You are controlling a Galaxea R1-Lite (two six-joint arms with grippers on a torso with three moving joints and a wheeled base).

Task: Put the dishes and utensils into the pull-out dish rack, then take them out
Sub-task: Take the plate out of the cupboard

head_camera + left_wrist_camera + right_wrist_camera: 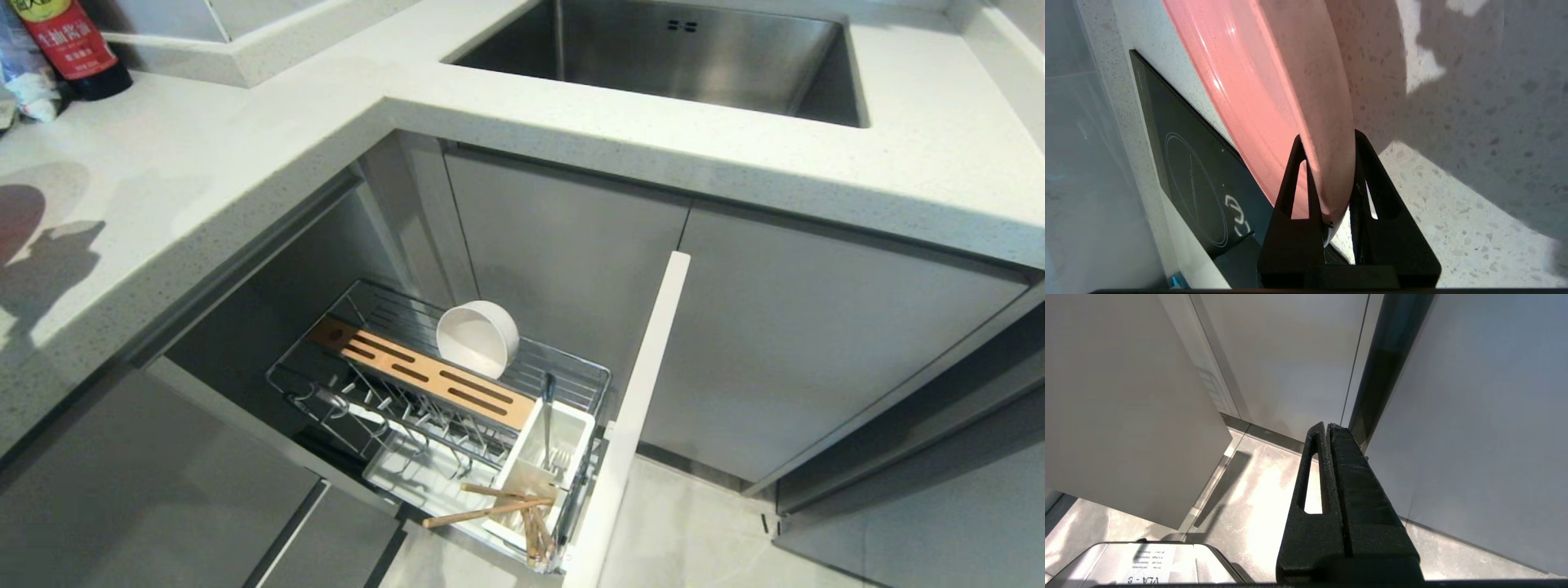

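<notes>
Pink plate [1274, 90] is pinched at its rim in your left hand [1331, 196], above the surface [1453, 204] beside the cooktop [1196, 179]; such a thin edge-grip could let it tilt or slip. Right hand [1327, 430] is closed, empty.

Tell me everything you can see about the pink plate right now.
The pink plate shows only in the left wrist view. It is glossy, salmon-pink on one face and duller, faintly speckled on the other, with a thin rounded rim; it looks ceramic. It is held edge-on: the left hand is shut on its rim, one black finger on each face. It hangs above the speckled counter, beside a black cooktop. Most of the plate runs out of view.
</notes>
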